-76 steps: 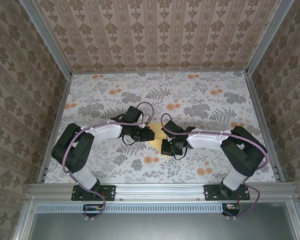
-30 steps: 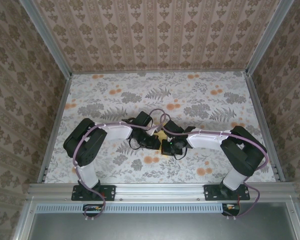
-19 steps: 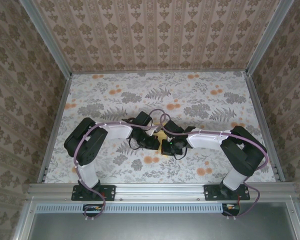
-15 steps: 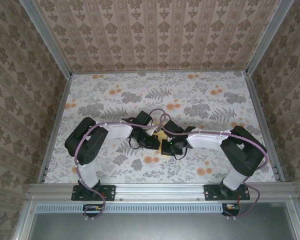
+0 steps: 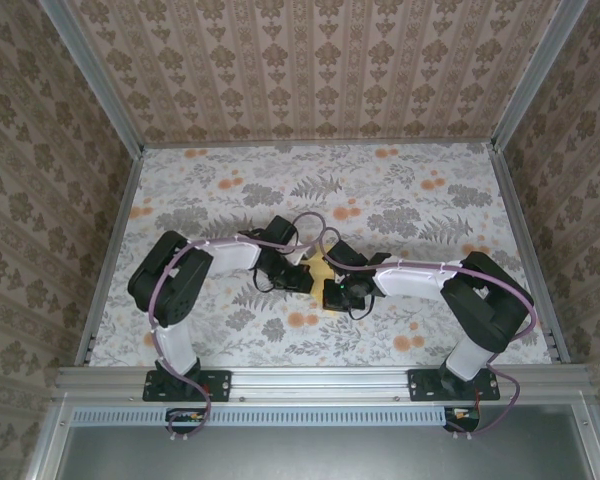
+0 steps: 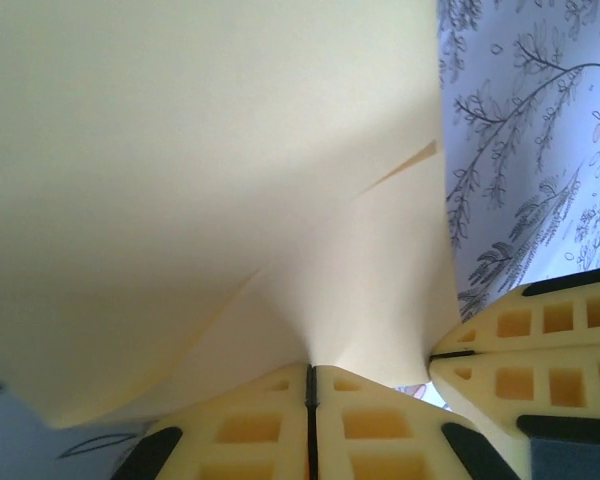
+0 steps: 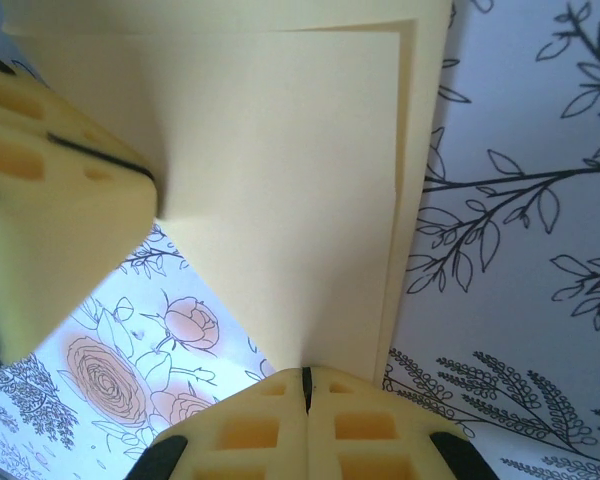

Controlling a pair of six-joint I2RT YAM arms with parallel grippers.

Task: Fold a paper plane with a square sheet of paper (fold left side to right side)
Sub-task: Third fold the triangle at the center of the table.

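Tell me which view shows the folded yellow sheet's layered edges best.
The right wrist view: on the sheet of paper, the upper layer's straight edge sits just inside the lower one's. The left wrist view shows it bulging and creased; the top external view, a small yellow sliver.

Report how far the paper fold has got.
Done: the square sheet of paper is doubled over, with its top layer stopping just short of the lower layer's right edge. In hand: the left gripper and right gripper are both shut on it. It bulges in the left wrist view, so the fold is not pressed flat. Left: crease it, then make every later fold, since the paper is not yet a plane.
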